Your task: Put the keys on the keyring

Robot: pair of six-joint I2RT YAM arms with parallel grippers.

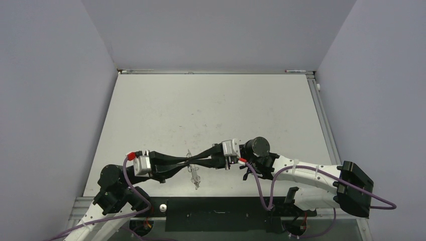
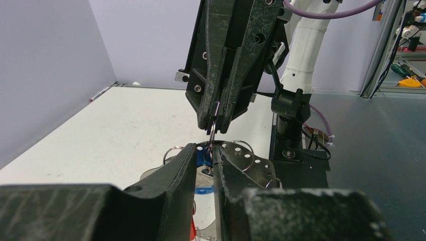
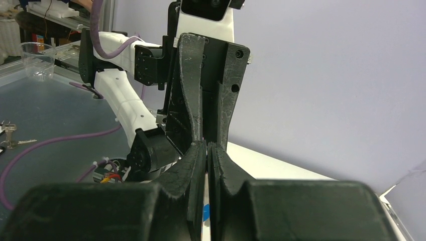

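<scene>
Left pincer (image 2: 203, 150): nearest the lens. Its fingers stand a narrow slit apart, and the keyring's wire stands in that slit at the tips, so it is judged to be clamped lightly on the wire.
Right pincer (image 2: 217, 124): clenched, meeting the left pincer nose to nose from the far side. A thin wire of the keyring (image 2: 212, 134) is nipped between its tips.
Keyring: hangs from the right pincer, directly in front of the left pincer's tips. Small wire loops fan out to either side of the left pincer.
Red key (image 2: 192, 229): shows low in the slit, beneath the left pincer's tips. Whether it is threaded or lying loose cannot be told.
Reason for hold: both pincers are at the ring's wire.
Edges: the ring wire is very fine and the two pincers' tips nearly touch, so there is little margin for misalignment.
Open room: the tabletop (image 1: 211, 110) spreads wide beyond both pincers and the walls (image 1: 60, 100) stand well apart. Drawing back looks unobstructed.
Risk: a slip of either grip would likely drop the ring beneath the pincers.
</scene>
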